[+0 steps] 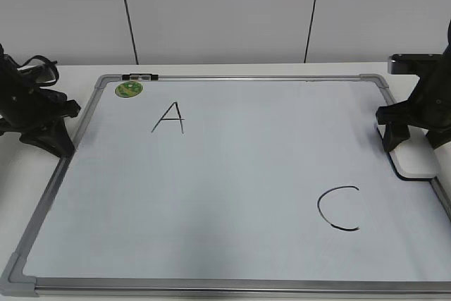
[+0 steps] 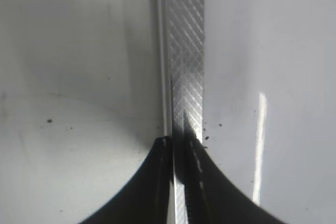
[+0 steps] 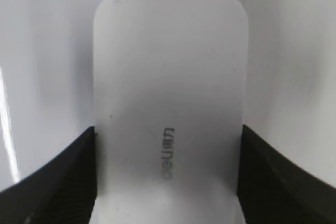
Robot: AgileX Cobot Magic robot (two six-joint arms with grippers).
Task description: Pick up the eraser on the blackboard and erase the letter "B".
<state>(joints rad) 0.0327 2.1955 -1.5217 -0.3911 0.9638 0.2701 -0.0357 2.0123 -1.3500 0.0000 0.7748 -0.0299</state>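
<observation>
The blackboard [image 1: 232, 174] is a white dry-erase board with a grey frame, lying flat on the table. It carries a black "A" [image 1: 169, 118] and a black "C" [image 1: 338, 209]. No letter "B" shows anywhere on it. The white eraser [image 1: 414, 163] lies at the board's right edge. My right gripper [image 1: 393, 140] stands over it. In the right wrist view the eraser [image 3: 168, 66] fills the space between the two jaws of the right gripper [image 3: 168, 135], which touch both its long sides. My left gripper [image 1: 62, 146] is shut and empty over the board's left frame strip [image 2: 184, 51], as the left wrist view [image 2: 178, 142] shows.
A round green sticker [image 1: 129, 89] sits at the board's top left corner. The white table [image 1: 232, 70] runs behind the board, with a grey panelled wall beyond. Grey plastic corners [image 1: 17, 280] cap the frame.
</observation>
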